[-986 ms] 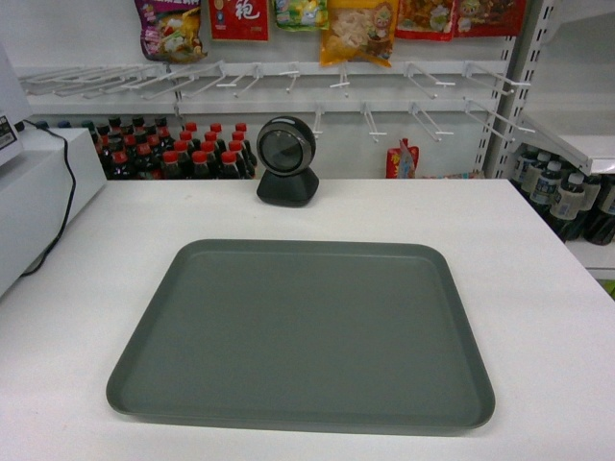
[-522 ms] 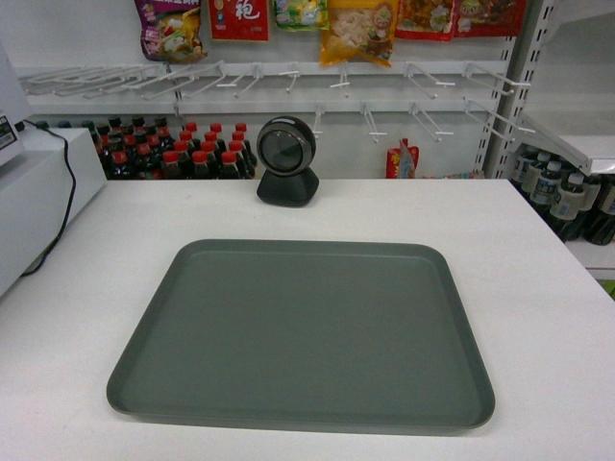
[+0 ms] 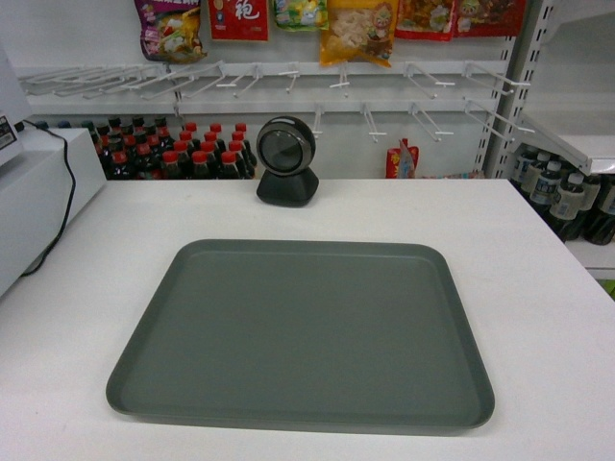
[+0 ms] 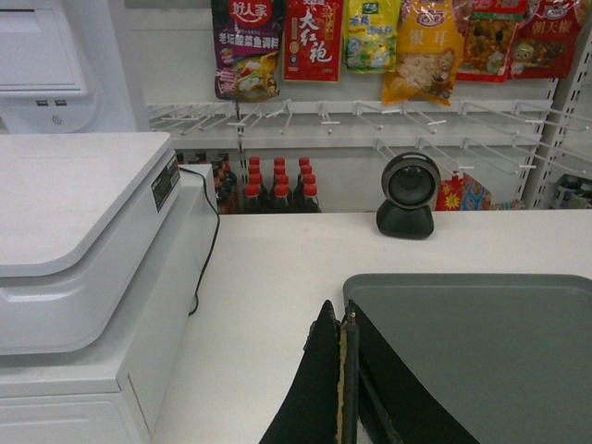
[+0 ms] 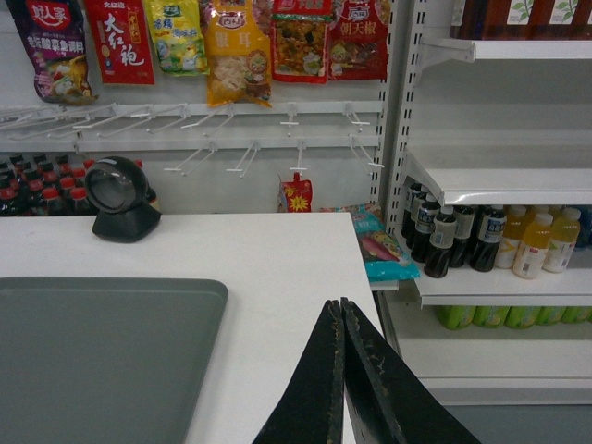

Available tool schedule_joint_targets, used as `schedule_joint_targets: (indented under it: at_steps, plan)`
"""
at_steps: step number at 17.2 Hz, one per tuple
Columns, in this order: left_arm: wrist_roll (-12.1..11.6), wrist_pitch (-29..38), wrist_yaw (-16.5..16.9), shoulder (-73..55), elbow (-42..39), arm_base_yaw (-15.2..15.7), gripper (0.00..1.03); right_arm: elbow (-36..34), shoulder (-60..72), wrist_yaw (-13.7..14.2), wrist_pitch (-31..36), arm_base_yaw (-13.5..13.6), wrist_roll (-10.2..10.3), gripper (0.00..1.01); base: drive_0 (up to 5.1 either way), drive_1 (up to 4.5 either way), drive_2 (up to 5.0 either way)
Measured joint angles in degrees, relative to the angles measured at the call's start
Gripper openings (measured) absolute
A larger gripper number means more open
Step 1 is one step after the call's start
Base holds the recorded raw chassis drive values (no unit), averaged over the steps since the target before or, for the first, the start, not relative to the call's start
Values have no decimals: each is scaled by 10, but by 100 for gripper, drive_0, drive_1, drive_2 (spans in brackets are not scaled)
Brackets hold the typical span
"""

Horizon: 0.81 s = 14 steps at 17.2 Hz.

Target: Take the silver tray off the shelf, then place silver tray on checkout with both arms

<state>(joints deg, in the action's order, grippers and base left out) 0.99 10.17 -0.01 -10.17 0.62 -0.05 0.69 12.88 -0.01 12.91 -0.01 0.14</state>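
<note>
Nothing has moved since a second ago — the silver tray (image 3: 303,331) lies flat on the white bench (image 3: 538,288) exactly as before, its long axis running left to right, the black scanner (image 3: 286,161) well behind it. Both grippers are clear of it, fingers pressed together and holding nothing. From the left gripper (image 4: 344,333) the tray's far-left corner sits just to the right; from the right gripper (image 5: 340,324) its right edge lies off to the left, farther away. So the left arm is the nearer. By my reading the placement is done.
</note>
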Motion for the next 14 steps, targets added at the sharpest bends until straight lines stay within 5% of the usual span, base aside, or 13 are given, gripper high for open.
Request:
schedule_joint_targets:
  at_steps: [2,7,8,14]
  plan:
    - [0,-99,2,68,0,0,1,0,-18,0,-17,0,0,2,0,0,0]
    - [0,-104,1,96,0,0,1,1,-126,-1,-127,0,0,2,0,0,0]
    - [0,-104,0,96,0,0,6,0,-126,0,-134,0,0,12,0,0,0]
    - [0,-104,0,96,0,0,73,0,-127,0,-131,0,0,80,0,0,0]
